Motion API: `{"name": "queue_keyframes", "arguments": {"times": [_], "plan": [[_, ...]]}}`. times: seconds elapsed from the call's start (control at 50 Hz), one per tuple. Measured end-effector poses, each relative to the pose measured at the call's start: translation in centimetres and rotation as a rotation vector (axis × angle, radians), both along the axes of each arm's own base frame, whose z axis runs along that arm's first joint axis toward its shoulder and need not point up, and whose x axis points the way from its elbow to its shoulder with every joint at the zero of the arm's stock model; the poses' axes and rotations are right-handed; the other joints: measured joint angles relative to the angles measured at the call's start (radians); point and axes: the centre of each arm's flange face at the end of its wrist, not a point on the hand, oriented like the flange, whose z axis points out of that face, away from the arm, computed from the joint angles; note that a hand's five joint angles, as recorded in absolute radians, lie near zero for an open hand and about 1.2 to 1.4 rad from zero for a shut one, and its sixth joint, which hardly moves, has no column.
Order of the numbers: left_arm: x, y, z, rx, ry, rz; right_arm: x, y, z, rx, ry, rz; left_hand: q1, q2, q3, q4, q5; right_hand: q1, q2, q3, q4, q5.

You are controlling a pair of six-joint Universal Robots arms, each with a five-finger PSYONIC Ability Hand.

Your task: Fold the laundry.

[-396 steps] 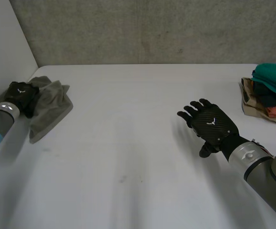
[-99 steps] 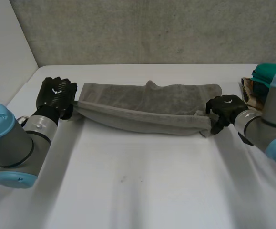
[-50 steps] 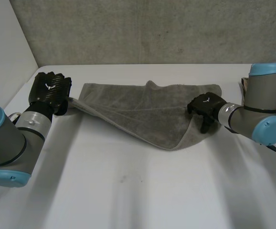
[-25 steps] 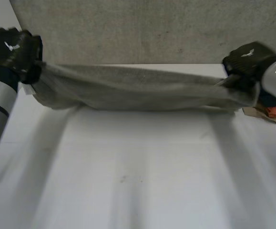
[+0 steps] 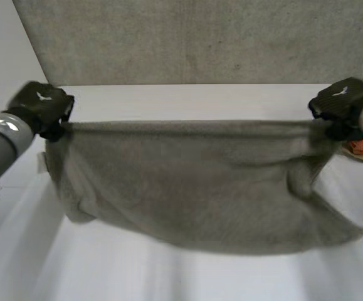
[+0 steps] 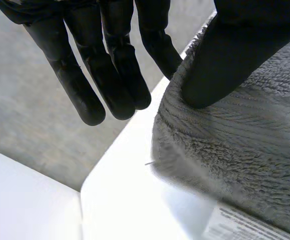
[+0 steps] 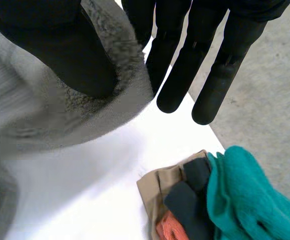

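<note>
- Grey towel [image 5: 187,182] hangs spread in the air between the two hands, above the white table [image 5: 187,100]. Its top edge runs taut and nearly level from hand to hand, while the bottom edge sags and trails lowest towards the robot's right.
- The left hand [image 5: 43,108] has one top corner. From its wrist you can see the thumb [image 6: 235,50] pressing the nap against a finger behind it, and the other fingers [image 6: 109,65] stand straight and free alongside.
- The right hand [image 5: 341,110] holds the opposite top corner the same way, thumb [image 7: 59,50] bearing down on the bunched cloth and the spare fingers [image 7: 185,65] straight.
- Holding it by two corners, arms well apart, looks meant to let the weight of the cloth pull the creases out, so that it can be laid flat and square.
- A white care label [image 6: 245,227] shows on the towel close under the left hand's corner.
- A stack of folded clothes [image 7: 225,200], teal on top, sits at the table's right end near the right hand. I'd guess finished pieces go there.
- No fold is made yet. To my eye the job is at its start, and the trailing bottom corner could land crooked when lowered.
</note>
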Motion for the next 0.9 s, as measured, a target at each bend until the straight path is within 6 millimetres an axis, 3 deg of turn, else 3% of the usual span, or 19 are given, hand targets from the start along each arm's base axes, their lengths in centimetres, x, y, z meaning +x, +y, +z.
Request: {"name": "queue_keyframes", "arguments": {"times": [0.06, 0.1, 0.16, 0.18, 0.3, 0.34, 0.4, 0.46, 0.56, 0.66, 0.76, 0.9], "plan": [[-0.6, -3.1, -1.0, -0.041, -0.007, 0.001, 1.2, -2.1, -0.4, -0.084, -0.013, -0.02, 0.0, 0.0, 0.0, 0.0, 0.0, 0.0, 0.0, 0.002, 0.0, 0.0], [-1.0, -5.4, -0.3, -0.128, 0.007, 0.005, 2.4, -4.0, 0.4, -0.218, -0.056, -0.047, 0.0, 0.0, 0.0, 0.0, 0.0, 0.0, 0.0, 0.002, 0.0, 0.0], [-1.7, -7.7, 2.0, -0.288, 0.051, 0.01, 3.5, -5.9, 2.8, -0.429, -0.161, -0.08, 0.0, 0.0, 0.0, 0.0, 0.0, 0.0, 0.0, 0.003, 0.0, 0.0], [-2.0, -8.7, 3.9, -0.398, 0.092, 0.012, 3.9, -6.6, 4.4, -0.54, -0.229, -0.091, 0.0, 0.0, 0.0, 0.0, 0.0, 0.0, 0.0, 0.003, 0.0, 0.0], [-2.7, -8.9, 10.7, -0.722, 0.263, 0.004, 4.5, -6.5, 9.2, -0.809, -0.439, -0.08, 0.0, 0.0, 0.0, 0.0, 0.008, 0.0, 0.0, 0.003, 0.0, 0.006], [-2.5, -8.4, 11.9, -0.771, 0.298, 0.004, 4.5, -6.3, 9.9, -0.845, -0.484, -0.071, 0.0, 0.0, 0.0, 0.0, 0.012, 0.0, 0.0, 0.003, 0.001, 0.008], [-2.2, -7.9, 12.0, -0.779, 0.315, 0.009, 4.5, -6.1, 10.0, -0.858, -0.532, -0.06, 0.0, 0.0, 0.0, 0.0, 0.014, 0.0, 0.0, 0.003, 0.001, 0.009], [-1.9, -7.5, 10.7, -0.736, 0.31, 0.018, 4.5, -5.9, 9.4, -0.843, -0.566, -0.051, 0.0, 0.0, 0.0, 0.0, 0.014, 0.0, 0.0, 0.003, 0.001, 0.009], [-1.6, -6.7, 6.6, -0.604, 0.276, 0.034, 4.5, -5.6, 6.6, -0.745, -0.558, -0.042, 0.0, 0.0, 0.0, 0.0, 0.014, 0.0, 0.0, 0.003, 0.001, 0.008], [-1.2, -4.5, 1.9, -0.443, 0.237, 0.038, 4.6, -4.5, 1.3, -0.53, -0.485, -0.01, 0.0, 0.001, 0.0, 0.0, 0.014, 0.0, 0.0, 0.003, 0.001, 0.01], [-0.9, -1.0, -2.5, -0.284, 0.195, 0.035, 4.3, -2.1, -4.7, -0.258, -0.394, 0.022, 0.0, 0.001, 0.0, 0.0, 0.014, 0.0, 0.0, 0.003, 0.002, 0.01], [-0.1, 3.6, -6.7, -0.06, 0.078, 0.04, 2.6, 1.3, -9.6, -0.025, -0.186, 0.023, 0.0, 0.001, 0.0, 0.0, 0.014, 0.0, 0.0, 0.003, 0.002, 0.01]]}}
